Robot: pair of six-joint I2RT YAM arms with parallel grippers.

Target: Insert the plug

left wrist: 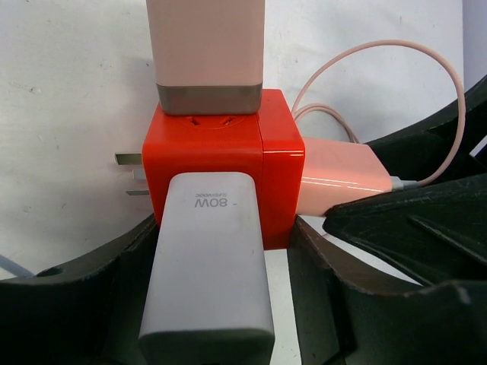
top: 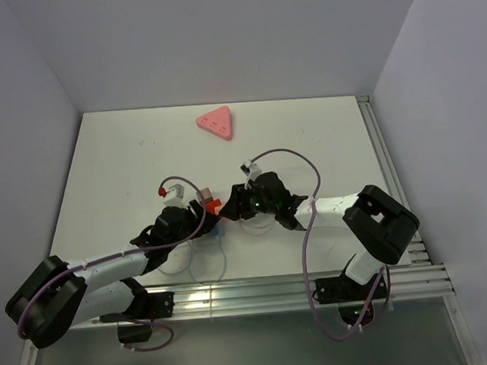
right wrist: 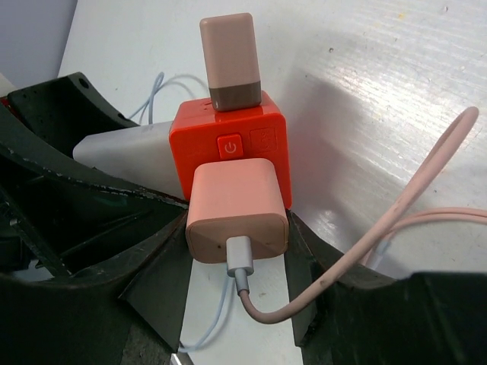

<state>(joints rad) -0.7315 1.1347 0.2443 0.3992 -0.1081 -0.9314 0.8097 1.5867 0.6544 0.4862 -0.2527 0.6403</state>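
Observation:
A red socket cube is held above the white table. A grey 80W charger sits in its near face and a pink-and-grey charger in its top face. My left gripper straddles the grey charger, its fingers pressed on the cube's near corners. The pink plug with its pink cable sits flush against the cube. My right gripper is shut on the plug's sides. In the top view both grippers meet at the cube.
A pink triangular block lies at the back of the table. Metal prongs stick out of the cube's left side. A thin white cable loops on the table near the cube. Aluminium rails border the right and near edges.

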